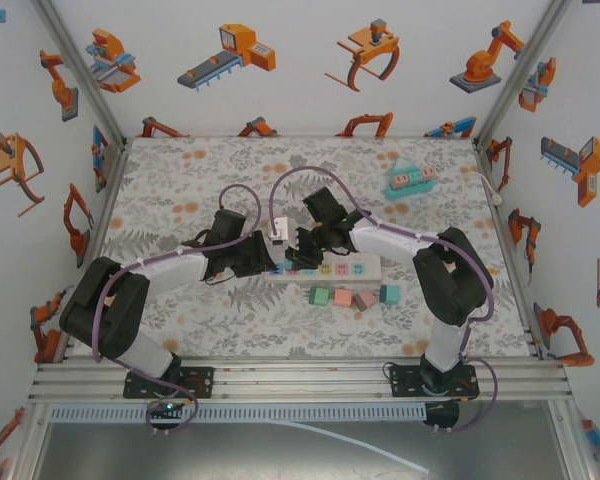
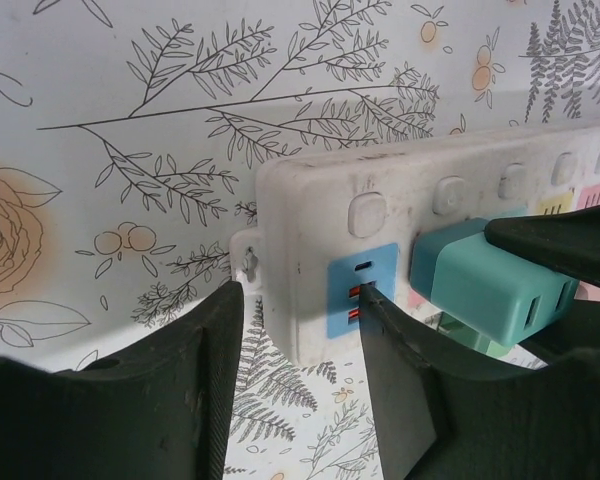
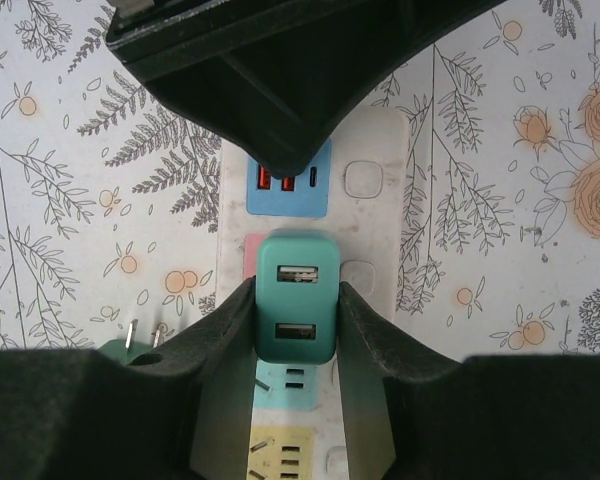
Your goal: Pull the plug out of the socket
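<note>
The white power strip (image 1: 332, 268) lies across the middle of the flowered table (image 1: 180, 180), and both arms meet over its left end. The right gripper (image 3: 295, 290) is clenched on the teal plug (image 3: 297, 300), one black finger (image 3: 220, 345) flat against each side of it. The plug stands on the strip at the socket right next to the blue USB panel (image 3: 288, 182); I cannot tell how deep its prongs sit. The left gripper (image 2: 300, 295) is down on the same end of the strip, one fingertip by the small end tab and the other on the blue panel. Those jaws are not squeezing the strip; I cannot tell whether they are still closing or just resting on it. A green plug (image 3: 130, 348) lies loose beside the strip, prongs sideways. A few more coloured plugs (image 1: 342, 297) sit just in front, and a second strip (image 1: 410, 178) is well apart at the far right.
</note>
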You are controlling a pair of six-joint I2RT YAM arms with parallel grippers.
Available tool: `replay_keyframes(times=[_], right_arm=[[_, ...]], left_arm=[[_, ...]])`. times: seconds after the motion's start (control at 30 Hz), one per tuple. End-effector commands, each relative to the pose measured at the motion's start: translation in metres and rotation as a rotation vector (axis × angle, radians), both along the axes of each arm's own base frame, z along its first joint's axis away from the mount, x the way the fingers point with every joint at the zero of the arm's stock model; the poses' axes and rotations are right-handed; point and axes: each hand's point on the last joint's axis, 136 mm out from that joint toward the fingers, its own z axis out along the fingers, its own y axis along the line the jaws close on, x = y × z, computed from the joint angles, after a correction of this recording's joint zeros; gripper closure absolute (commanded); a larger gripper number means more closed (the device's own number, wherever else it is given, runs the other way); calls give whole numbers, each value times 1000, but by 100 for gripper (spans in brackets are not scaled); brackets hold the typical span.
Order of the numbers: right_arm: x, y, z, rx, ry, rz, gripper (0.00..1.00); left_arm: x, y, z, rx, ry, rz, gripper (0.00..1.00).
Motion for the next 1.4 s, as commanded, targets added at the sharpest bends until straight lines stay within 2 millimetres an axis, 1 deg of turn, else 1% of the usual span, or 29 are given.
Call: replay_keyframes(times=[0.0, 0.17, 0.3, 0.47, 0.73, 0.83, 0.93, 1.03, 1.17, 1.27, 1.37], right_arm=[[0, 5, 9, 20, 1, 25, 68], [-1, 6, 12, 25, 8, 27, 70], [-1, 9, 17, 40, 9, 32, 72], [1, 14, 30, 78, -5, 30, 75], [1, 17, 53, 138, -45, 27, 80], [1, 17, 62, 160, -62, 25, 82], [0, 16, 69, 174, -78, 25, 83], [-1, 14, 71, 175, -86, 20, 83], [-2, 13, 77, 182, -96, 15, 84], [-3, 11, 84, 191, -106, 5, 84], [-3, 9, 96, 216, -109, -22, 84]], left_arm=[[-4, 5, -16, 46, 23, 3, 53], [-9, 6, -23, 71, 37, -16, 54], [-16, 2, -29, 88, 63, -60, 54], [-26, 4, -40, 123, 102, -78, 54], [-31, 27, -56, 250, 128, -32, 54], [-32, 35, -57, 324, 113, -31, 53], [-33, 40, -58, 362, 105, -25, 53], [-33, 40, -58, 364, 103, -22, 53], [-32, 36, -53, 341, 93, -26, 53], [-30, 31, -43, 313, 73, -33, 52], [-25, 26, -27, 284, 36, -36, 52]])
